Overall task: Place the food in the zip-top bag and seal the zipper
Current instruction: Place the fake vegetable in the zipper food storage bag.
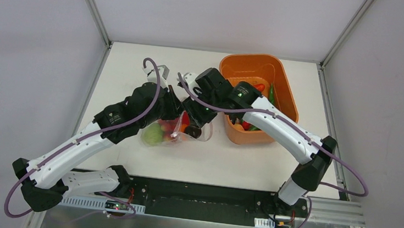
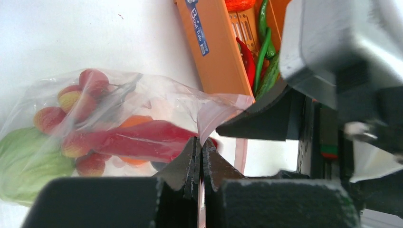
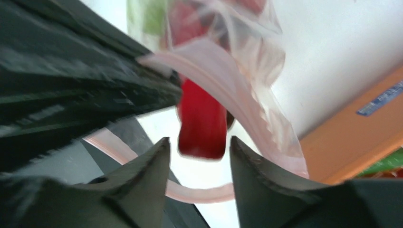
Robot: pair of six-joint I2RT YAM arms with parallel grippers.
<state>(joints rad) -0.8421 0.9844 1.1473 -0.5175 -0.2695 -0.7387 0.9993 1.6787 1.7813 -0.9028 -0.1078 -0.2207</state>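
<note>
The zip-top bag (image 1: 171, 134) lies left of the tub, its mouth held open. It holds red-yellow fruits (image 2: 71, 102), a light green piece (image 2: 28, 159), an orange piece (image 2: 135, 121) and a red pepper (image 2: 142, 140). My left gripper (image 2: 201, 142) is shut on the bag's mouth edge at the pink zipper (image 2: 241, 152). My right gripper (image 3: 198, 140) is open at the bag's mouth, inside the loop of the zipper (image 3: 204, 192). A red pepper (image 3: 202, 123) sits just beyond its fingertips, untouched on both sides. In the top view the two grippers (image 1: 178, 107) (image 1: 194, 125) meet over the bag's mouth.
The orange tub (image 1: 260, 58) stands right of the bag, with red and green peppers (image 2: 261, 57) and other pieces in it. Its near wall (image 2: 214, 47) is close beside the bag's mouth. The right arm reaches across the tub's middle.
</note>
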